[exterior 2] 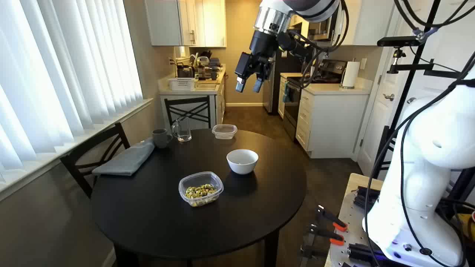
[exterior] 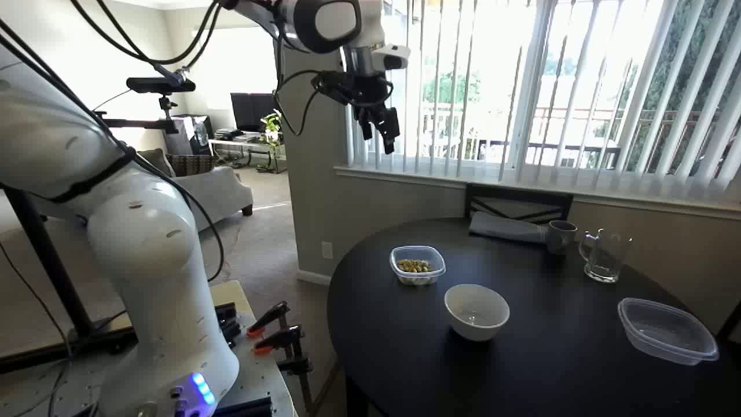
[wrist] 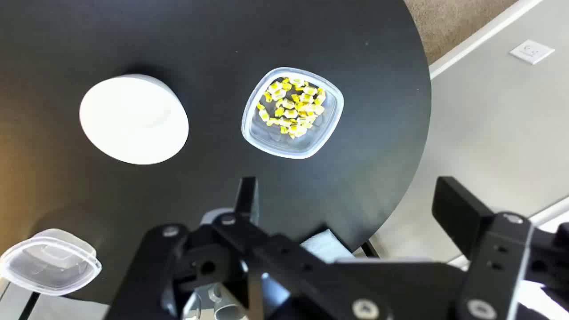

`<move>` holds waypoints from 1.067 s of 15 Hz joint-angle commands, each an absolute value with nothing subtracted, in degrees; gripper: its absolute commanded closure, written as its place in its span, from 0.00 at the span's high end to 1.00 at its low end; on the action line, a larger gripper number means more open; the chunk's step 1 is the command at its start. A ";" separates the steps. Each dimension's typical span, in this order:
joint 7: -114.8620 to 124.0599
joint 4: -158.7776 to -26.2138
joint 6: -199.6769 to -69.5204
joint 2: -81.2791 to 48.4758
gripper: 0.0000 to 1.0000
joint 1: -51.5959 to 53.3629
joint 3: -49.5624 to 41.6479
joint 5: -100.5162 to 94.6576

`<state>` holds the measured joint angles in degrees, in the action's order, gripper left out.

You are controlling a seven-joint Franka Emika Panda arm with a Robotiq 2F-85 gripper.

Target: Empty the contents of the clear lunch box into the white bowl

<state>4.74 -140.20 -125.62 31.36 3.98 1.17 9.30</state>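
1. The fingers (wrist: 462,213) are spread wide and released, angled downward, well above the tabletop (exterior 2: 159,218).
2. The arm (exterior: 142,226) carries them from its mount (exterior: 257,373), which stands beside the tabletop.
3. The tub (wrist: 273,140), clear and rounded-square, sits upright on the tabletop, well apart from the fingers.
4. The bits (wrist: 291,106), yellowish and pale, lie loose inside the tub; in the wrist view part of its floor shows bare beside them.
5. The bowl (exterior 2: 242,165), white and round, stands upright near the tub, the two apart, with tabletop showing between them in both exterior views and in the wrist view.
6. The flat container (exterior: 666,330), also clear, stands near the tabletop's edge, farther from the tub than the bowl is.
7. The glass (exterior: 608,255), with a handle, stands upright near the mug (exterior: 560,237), which is grey.
8. The cloth (exterior: 506,227), folded, lies just beside the mug; whether they touch I cannot tell. A dark chair (exterior: 521,192) stands behind it.
9. Blinds (exterior 2: 66,74) hang at the window side of the tabletop.
10. Clamps (exterior: 283,336) with orange tips sit at the mount's edge.
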 commanded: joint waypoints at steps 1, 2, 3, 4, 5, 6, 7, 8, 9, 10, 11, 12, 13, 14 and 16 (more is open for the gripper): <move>4.56 -140.10 -125.48 31.34 1.00 3.60 1.48 9.51; 4.56 -140.10 -125.48 31.34 1.00 3.60 1.48 9.51; 4.56 -140.10 -125.48 31.34 1.00 3.60 1.48 9.51; 4.56 -140.10 -125.48 31.34 1.00 3.60 1.48 9.51; 4.56 -140.10 -125.48 31.34 1.00 3.60 1.48 9.51; 4.56 -140.10 -125.48 31.34 1.00 3.60 1.48 9.51; 5.35 -139.00 -126.10 29.52 1.00 3.49 1.83 9.53; 6.00 -137.33 -128.77 25.72 1.00 3.58 2.40 9.70; 6.72 -136.46 -131.48 22.72 1.00 3.44 2.95 9.56; 7.56 -135.84 -135.83 18.61 1.00 3.23 3.73 9.05; 8.42 -135.89 -140.12 16.24 1.00 2.82 4.24 8.29; 9.91 -135.67 -143.78 13.13 1.00 2.21 4.75 7.13; 11.23 -134.92 -147.00 9.52 1.00 1.86 4.90 6.25; 12.37 -134.35 -150.17 5.68 1.00 1.50 4.76 5.48; 14.62 -132.40 -154.32 -1.58 1.00 1.20 4.14 3.64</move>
